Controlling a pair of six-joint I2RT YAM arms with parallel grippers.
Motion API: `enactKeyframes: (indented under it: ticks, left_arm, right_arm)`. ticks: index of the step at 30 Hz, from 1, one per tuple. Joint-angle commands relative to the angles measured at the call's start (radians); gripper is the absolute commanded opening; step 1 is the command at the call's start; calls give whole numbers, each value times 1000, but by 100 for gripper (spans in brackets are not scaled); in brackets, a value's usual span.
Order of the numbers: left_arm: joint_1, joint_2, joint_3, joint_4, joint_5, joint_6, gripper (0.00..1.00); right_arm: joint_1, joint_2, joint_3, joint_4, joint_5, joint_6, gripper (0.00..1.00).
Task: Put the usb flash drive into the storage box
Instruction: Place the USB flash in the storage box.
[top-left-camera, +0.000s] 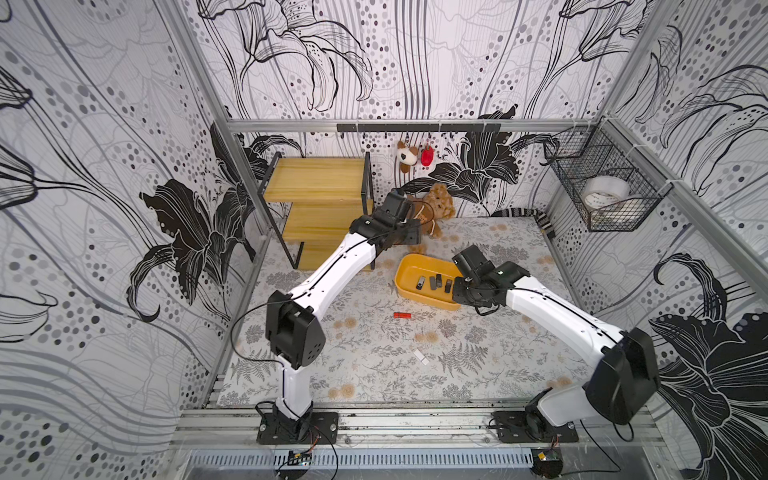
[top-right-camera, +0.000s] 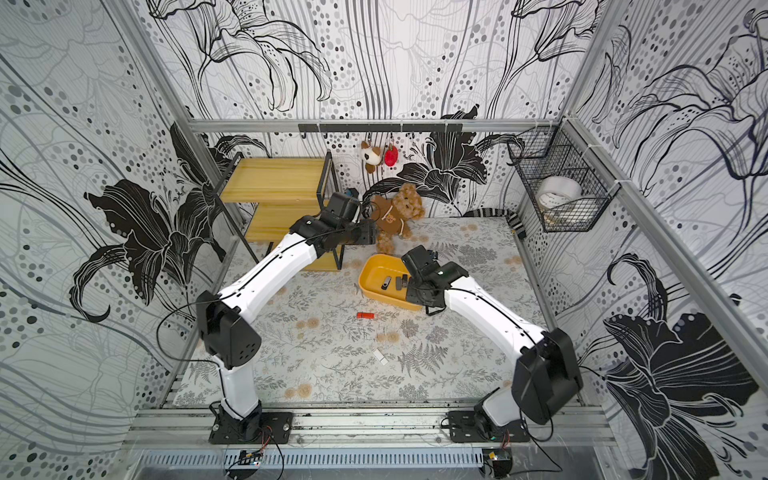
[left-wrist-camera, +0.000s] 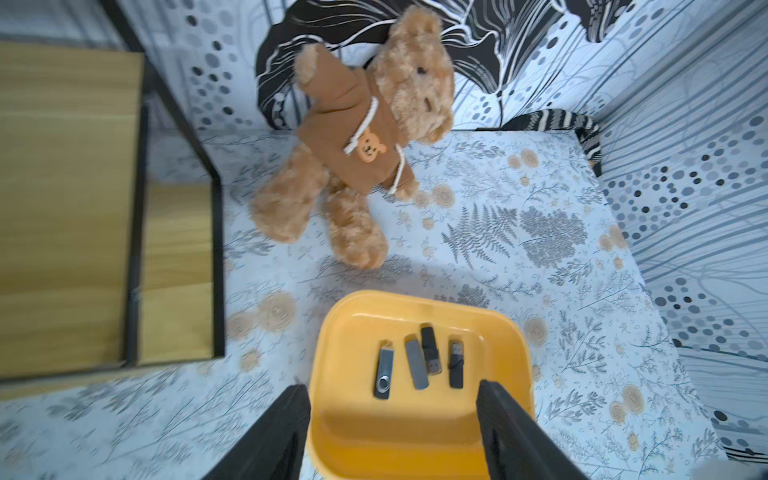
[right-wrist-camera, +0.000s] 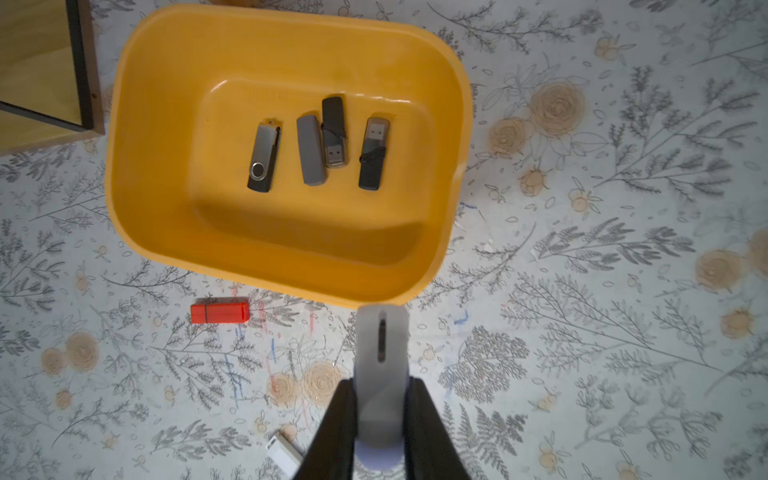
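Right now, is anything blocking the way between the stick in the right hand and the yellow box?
Nothing visible does. The right hand grips a pale flash drive just outside the rim of the storage box; the box floor nearest it is bare.

No word, brand or number is legible; the usb flash drives (right-wrist-camera: 264, 156) in the storage box (right-wrist-camera: 145, 166) show no readable print; the tape roll (top-left-camera: 604, 192) in the wire basket (top-left-camera: 571, 183) bears dark marks, too small to read.

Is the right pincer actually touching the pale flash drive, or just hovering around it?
Touching. The right wrist view shows the right pincer shut on the pale flash drive, both fingers pressed flat against its sides with no gap.
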Motion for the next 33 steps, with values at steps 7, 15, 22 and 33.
enactKeyframes:
  ticks: [7, 15, 22, 33]
  left_arm:
    - [3, -219, -475, 61, -51, -56, 72]
    - [0, -323, -633, 83, -42, -92, 73]
    - [-13, -358, -702, 97, -34, -114, 73]
    - [-15, -360, -724, 100, -47, -114, 73]
  right_arm:
    - [-6, 303, 261, 71, -60, -115, 0]
    - [-5, 535, 493, 44, -146, -149, 0]
    - [-4, 673, 622, 14, -162, -169, 0]
    - [-5, 805, 716, 1, -179, -179, 0]
